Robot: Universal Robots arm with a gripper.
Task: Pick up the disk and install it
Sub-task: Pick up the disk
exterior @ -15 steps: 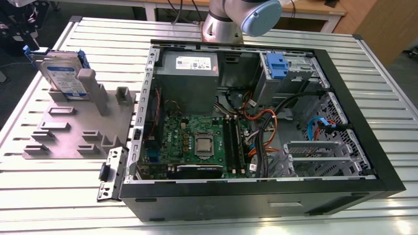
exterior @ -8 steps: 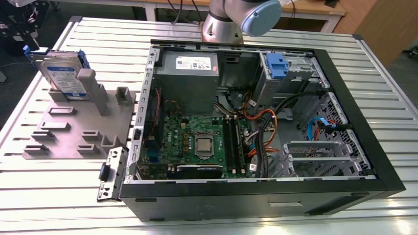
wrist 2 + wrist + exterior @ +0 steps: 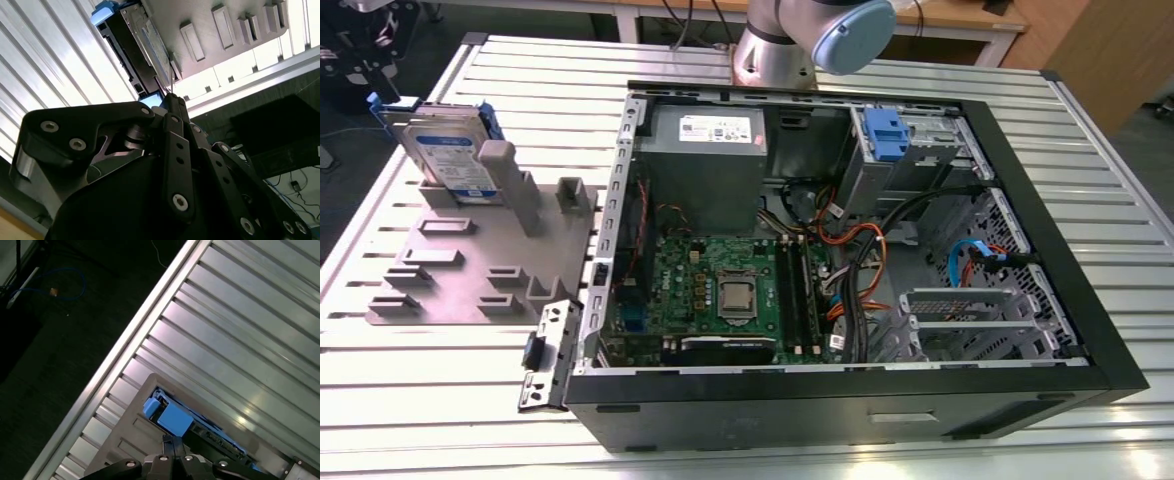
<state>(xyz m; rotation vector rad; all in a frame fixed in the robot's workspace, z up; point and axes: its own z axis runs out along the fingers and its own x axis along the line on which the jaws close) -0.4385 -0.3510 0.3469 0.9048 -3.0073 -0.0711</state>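
Claw (image 3: 173,441), pinched narrow, hovers over disk (image 3: 172,420) upright in grey rack (image 3: 467,270) beside computer case (image 3: 854,400).

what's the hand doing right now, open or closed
hand: closed, holding nothing, tips close by the blue frame of the disk

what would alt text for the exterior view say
An open computer case lies on a slatted metal table, its motherboard and cables exposed. At the exterior view's left, the disk stands upright in a grey fixture beside the case; the robot arm rises behind it.
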